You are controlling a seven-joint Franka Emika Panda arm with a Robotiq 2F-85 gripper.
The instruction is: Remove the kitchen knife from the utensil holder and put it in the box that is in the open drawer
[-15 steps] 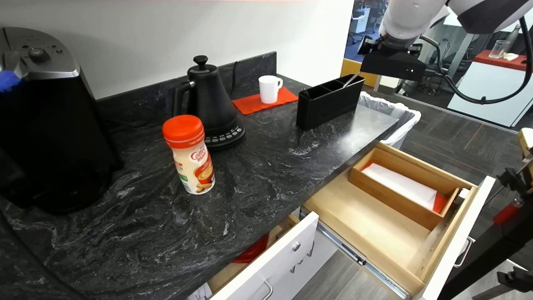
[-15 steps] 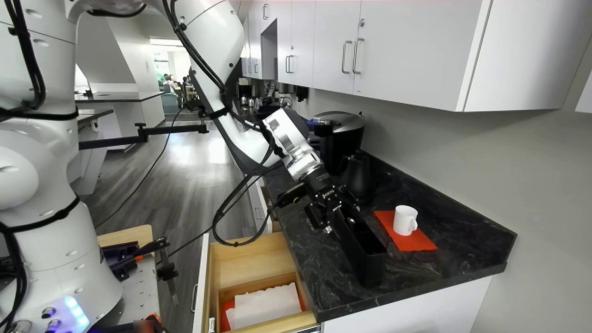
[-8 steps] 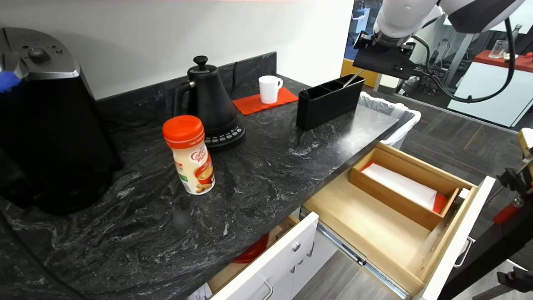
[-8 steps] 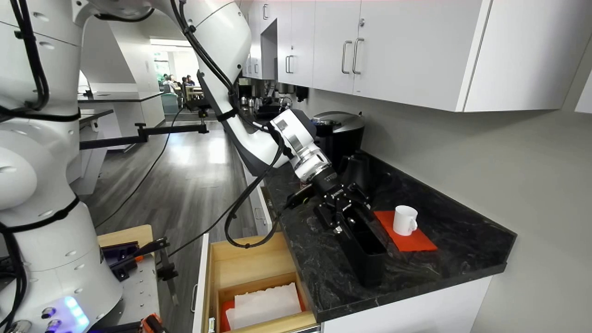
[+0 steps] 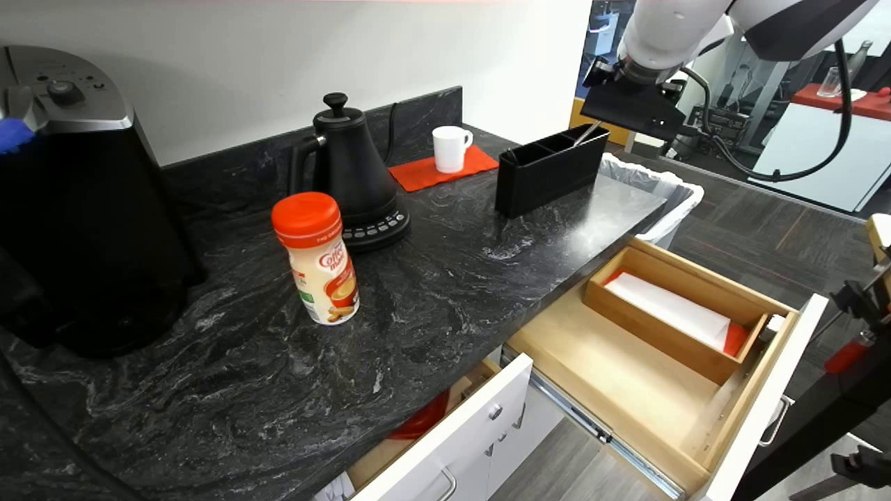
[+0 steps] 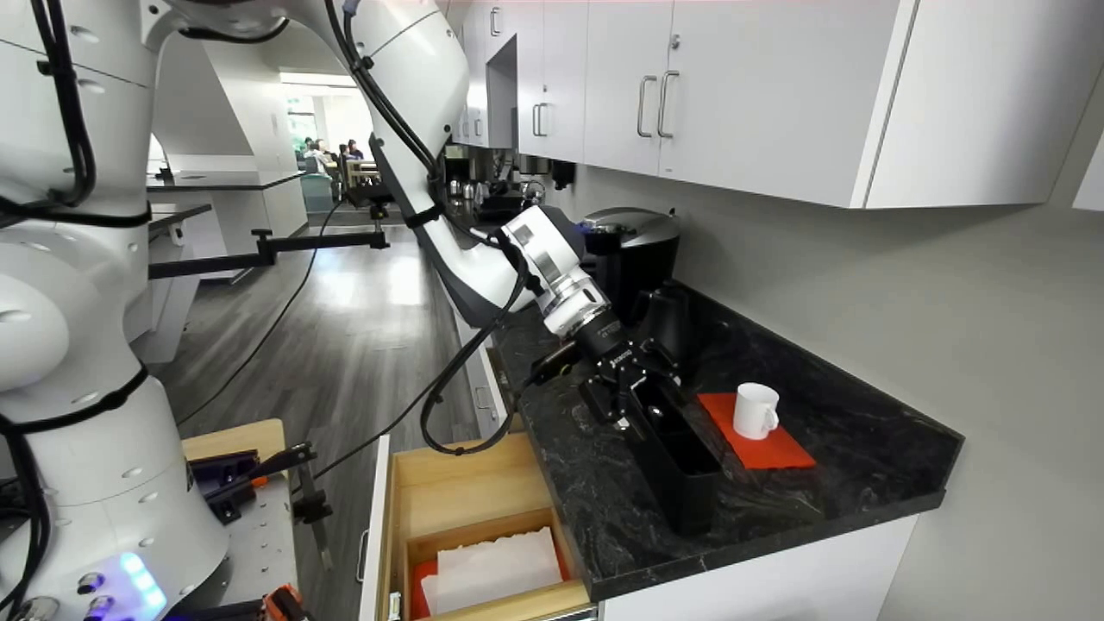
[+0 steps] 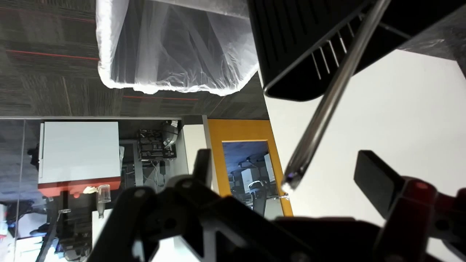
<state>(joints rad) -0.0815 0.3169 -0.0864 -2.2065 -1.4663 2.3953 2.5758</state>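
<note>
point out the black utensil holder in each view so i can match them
In an exterior view: utensil holder, upper half, right of centre.
In an exterior view: utensil holder, lower half, right of centre.
In the wrist view: utensil holder, upper right, cut off by the top edge.
Shared landmark: the gripper, higher in the picture than the utensil holder in both exterior views, lower in the wrist view.

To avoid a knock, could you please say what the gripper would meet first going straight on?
Probably the metal handle slanting out of the utensil holder: in the wrist view its end shows between the open jaws of the gripper, though depth is unclear.
</note>
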